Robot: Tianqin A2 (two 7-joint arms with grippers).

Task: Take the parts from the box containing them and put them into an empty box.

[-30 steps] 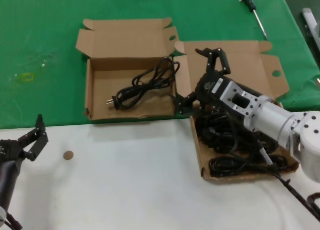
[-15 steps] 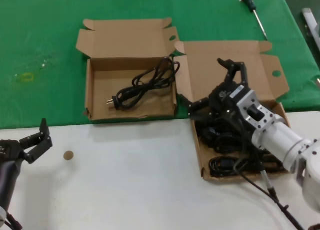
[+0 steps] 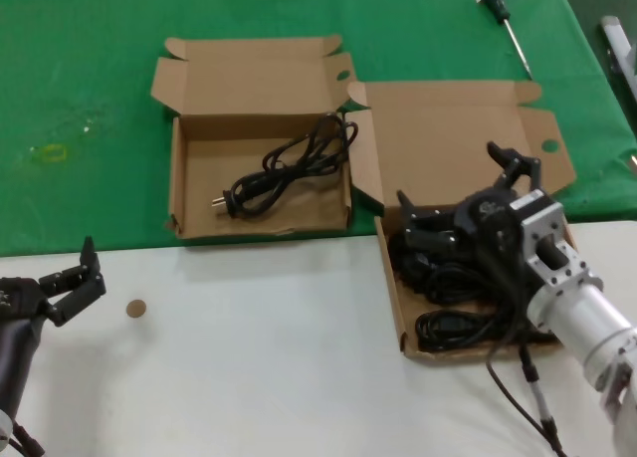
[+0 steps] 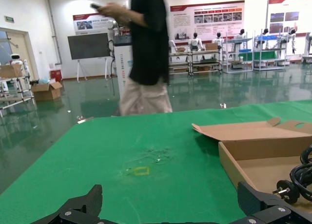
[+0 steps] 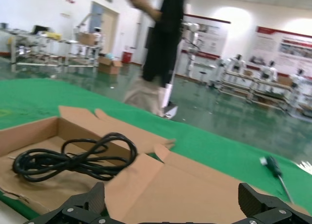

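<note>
The right claw (image 3: 468,203) hangs low over the far end of the shallow box (image 3: 398,293) on the right side of the bench (image 3: 259,377), its fingers spread wide apart and holding nothing. One finger (image 3: 423,223) reaches toward the box's left wall; the other (image 3: 513,163) points up toward the open lid (image 3: 438,128). Directly under and just near of the claw lies the heap of black cords (image 3: 453,288), piled in loose coils that fill most of this tray; whether a fingertip touches the top coil cannot be made out.

To the left, on the green cloth (image 3: 90,99), sits the deeper box (image 3: 179,183), its lid folded back on the far side. One cord (image 3: 289,168) already lies inside it, its plug (image 3: 227,200) pointing left. That cord is well apart from the right claw.

The left claw (image 3: 70,278) waits at the near left edge of the bench, fingers apart and empty, far from both boxes. A small brown disc (image 3: 136,308) lies just to its right on the white surface. A screwdriver (image 3: 503,14) rests at the far right of the cloth.
</note>
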